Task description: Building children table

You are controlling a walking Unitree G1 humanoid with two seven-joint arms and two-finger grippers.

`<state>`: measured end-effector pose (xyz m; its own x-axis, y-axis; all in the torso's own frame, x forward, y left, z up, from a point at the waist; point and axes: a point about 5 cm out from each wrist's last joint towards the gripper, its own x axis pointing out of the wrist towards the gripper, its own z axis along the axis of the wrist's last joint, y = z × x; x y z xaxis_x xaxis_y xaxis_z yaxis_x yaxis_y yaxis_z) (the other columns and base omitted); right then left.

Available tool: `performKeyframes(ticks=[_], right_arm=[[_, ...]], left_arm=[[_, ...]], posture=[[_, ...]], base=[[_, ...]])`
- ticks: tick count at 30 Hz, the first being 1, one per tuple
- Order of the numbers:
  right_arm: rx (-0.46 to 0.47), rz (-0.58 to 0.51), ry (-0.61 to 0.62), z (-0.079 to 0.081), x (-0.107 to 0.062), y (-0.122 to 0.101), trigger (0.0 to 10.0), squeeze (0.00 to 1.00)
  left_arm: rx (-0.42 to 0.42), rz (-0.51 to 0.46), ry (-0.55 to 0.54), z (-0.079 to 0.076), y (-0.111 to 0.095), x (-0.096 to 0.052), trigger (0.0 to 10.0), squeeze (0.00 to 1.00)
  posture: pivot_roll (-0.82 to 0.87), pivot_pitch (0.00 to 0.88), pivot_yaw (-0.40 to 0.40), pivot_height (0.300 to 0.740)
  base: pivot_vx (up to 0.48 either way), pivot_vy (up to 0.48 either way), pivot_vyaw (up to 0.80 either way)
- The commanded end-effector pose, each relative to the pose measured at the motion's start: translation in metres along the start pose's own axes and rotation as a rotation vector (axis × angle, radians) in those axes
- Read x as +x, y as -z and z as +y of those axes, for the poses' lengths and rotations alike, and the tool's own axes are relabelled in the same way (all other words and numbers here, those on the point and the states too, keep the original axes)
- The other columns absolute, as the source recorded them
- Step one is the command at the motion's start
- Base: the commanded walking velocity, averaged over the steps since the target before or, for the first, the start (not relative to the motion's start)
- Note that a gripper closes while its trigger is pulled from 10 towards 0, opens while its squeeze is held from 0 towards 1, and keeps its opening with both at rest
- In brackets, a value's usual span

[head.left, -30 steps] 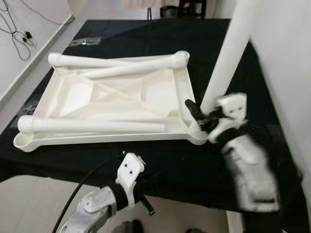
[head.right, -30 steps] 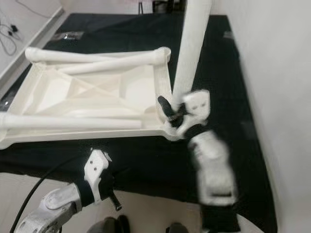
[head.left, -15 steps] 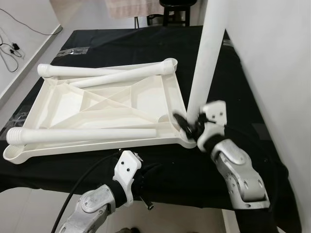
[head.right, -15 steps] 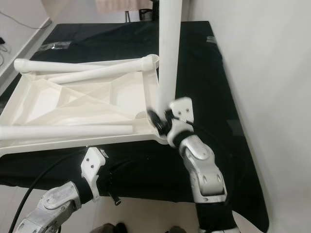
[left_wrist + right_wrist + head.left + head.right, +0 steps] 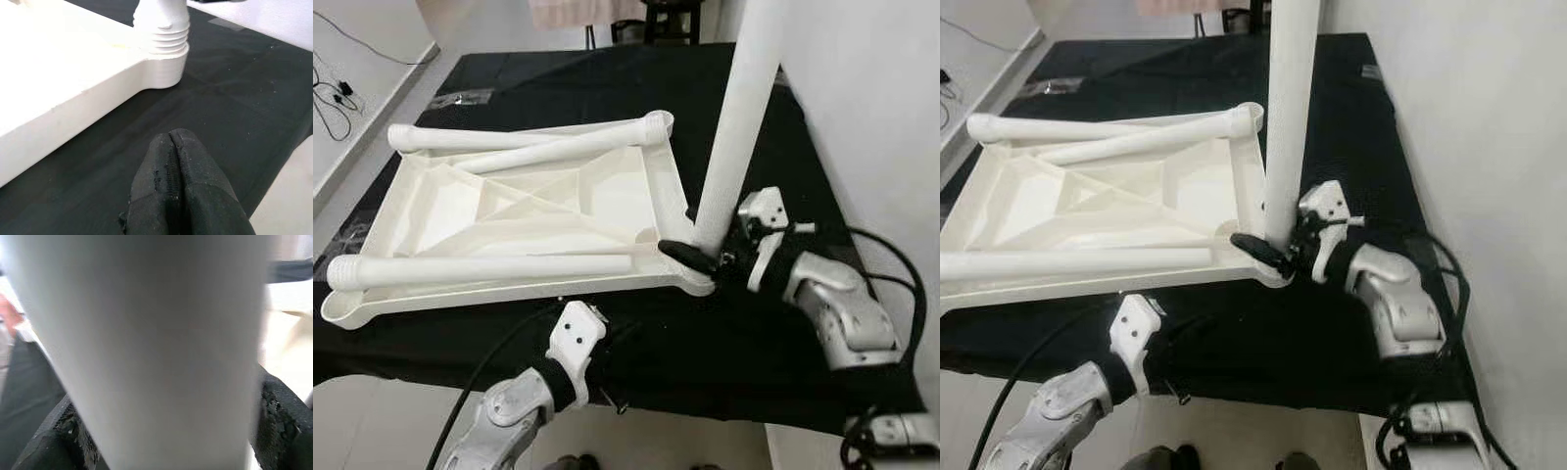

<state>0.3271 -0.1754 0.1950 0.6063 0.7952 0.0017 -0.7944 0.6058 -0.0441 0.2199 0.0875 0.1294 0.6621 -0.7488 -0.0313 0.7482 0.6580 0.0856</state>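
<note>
A white table top (image 5: 509, 211) lies upside down on the black-covered table (image 5: 783, 157). One white leg (image 5: 734, 127) stands nearly upright on its near right corner, leaning slightly to the right. My right gripper (image 5: 705, 257) is open around this leg just above the corner, and its fingers (image 5: 281, 421) flank the leg. The leg's threaded base (image 5: 162, 32) sits on the corner socket. Three more legs lie on the top: front (image 5: 489, 269), back (image 5: 509, 137) and diagonal (image 5: 568, 149). My left gripper (image 5: 170, 137) is shut and empty, low over the cloth by the front edge.
A white wall (image 5: 871, 117) runs close along the table's right side. Cables (image 5: 333, 88) lie on the floor to the left. Dark furniture (image 5: 671, 15) stands beyond the far edge. A black cable (image 5: 891, 264) loops beside my right arm.
My right forearm has swung out to the right while the gripper stayed around the leg at the corner. The leg went from leaning right to almost upright. The left gripper barely moved.
</note>
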Motion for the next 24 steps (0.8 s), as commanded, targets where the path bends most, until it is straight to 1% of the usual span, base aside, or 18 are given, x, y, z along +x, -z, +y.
performKeyframes(ticks=[1, 2, 3, 5, 6, 10, 14, 16, 18, 19, 20, 21, 22, 23, 24], right_arm=[[0.026, -0.038, -0.075, -0.005, 0.001, -0.007, 10.0, 0.00], [0.030, -0.034, -0.090, -0.007, 0.003, -0.009, 10.0, 0.00], [0.013, -0.022, -0.096, -0.008, 0.006, -0.009, 3.5, 0.00], [0.006, -0.018, -0.097, -0.009, 0.007, -0.009, 3.5, 0.00], [0.013, -0.017, -0.105, -0.010, 0.008, -0.008, 0.0, 0.00], [0.024, -0.012, -0.120, -0.011, 0.008, -0.006, 0.0, 0.00], [0.015, -0.018, -0.131, -0.011, 0.001, -0.002, 0.0, 0.00], [-0.004, -0.007, -0.103, -0.012, -0.003, 0.002, 0.0, 0.00], [-0.011, 0.020, -0.033, -0.012, -0.011, 0.009, 0.0, 0.00], [-0.011, 0.020, -0.033, -0.012, -0.011, 0.009, 0.0, 0.00], [-0.008, 0.062, 0.076, -0.011, -0.014, 0.020, 0.0, 0.00], [-0.008, 0.092, 0.155, -0.010, -0.016, 0.027, 0.0, 0.00], [-0.033, 0.137, 0.290, -0.008, -0.016, 0.035, 0.0, 0.00], [-0.038, 0.168, 0.456, -0.005, -0.017, 0.044, 0.0, 0.00], [-0.038, 0.168, 0.456, -0.005, -0.017, 0.044, 0.0, 0.00]], left_arm=[[0.024, 0.020, -0.021, -0.001, 0.006, -0.001, 10.0, 0.00], [0.036, 0.017, -0.028, -0.001, 0.006, -0.001, 10.0, 0.00], [0.050, 0.012, -0.037, 0.000, 0.006, 0.000, 10.0, 0.00], [0.054, 0.010, -0.040, 0.000, 0.006, 0.000, 10.0, 0.00], [0.058, 0.010, -0.042, 0.000, 0.006, 0.001, 10.0, 0.00], [0.067, 0.011, -0.039, 0.000, 0.008, 0.003, 10.0, 0.00], [0.058, 0.009, -0.049, 0.001, 0.010, 0.005, 10.0, 0.00], [0.052, 0.007, -0.055, 0.001, 0.011, 0.005, 10.0, 0.00], [0.045, 0.006, -0.060, 0.002, 0.012, 0.005, 10.0, 0.00], [0.045, 0.006, -0.060, 0.002, 0.012, 0.005, 10.0, 0.00], [0.024, 0.002, -0.069, 0.004, 0.014, 0.005, 10.0, 0.00], [0.008, -0.001, -0.075, 0.005, 0.015, 0.004, 10.0, 0.00], [-0.006, -0.004, -0.079, 0.006, 0.015, 0.003, 10.0, 0.00], [-0.014, -0.007, -0.080, 0.007, 0.016, 0.002, 10.0, 0.00], [-0.014, -0.007, -0.080, 0.007, 0.016, 0.002, 10.0, 0.00]], posture=[[0.03, 0.121, 0.018, 0.740], [0.03, 0.118, 0.014, 0.740], [0.03, 0.115, 0.012, 0.740], [0.03, 0.114, 0.012, 0.740], [0.02, 0.111, 0.012, 0.740], [0.02, 0.107, 0.012, 0.740], [0.02, 0.099, 0.015, 0.740], [0.02, 0.099, 0.015, 0.740], [0.01, 0.099, 0.018, 0.740], [0.01, 0.099, 0.018, 0.740], [0.00, 0.101, 0.017, 0.740], [0.00, 0.101, 0.017, 0.740], [-0.01, 0.107, 0.016, 0.740], [-0.02, 0.109, 0.018, 0.740], [-0.02, 0.109, 0.018, 0.740]], base=[[0.000, 0.000, 0.00], [0.000, 0.000, 0.00], [0.000, 0.000, 0.00], [0.000, 0.000, 0.00], [0.000, 0.000, 0.00], [0.000, 0.000, 0.00], [0.000, 0.000, 0.00], [0.000, 0.000, 0.00], [0.000, 0.000, 0.00], [0.000, 0.000, 0.00], [0.000, 0.000, 0.00], [0.000, 0.000, 0.00], [0.000, 0.000, 0.00], [0.000, 0.000, 0.00], [0.000, 0.000, 0.00]])
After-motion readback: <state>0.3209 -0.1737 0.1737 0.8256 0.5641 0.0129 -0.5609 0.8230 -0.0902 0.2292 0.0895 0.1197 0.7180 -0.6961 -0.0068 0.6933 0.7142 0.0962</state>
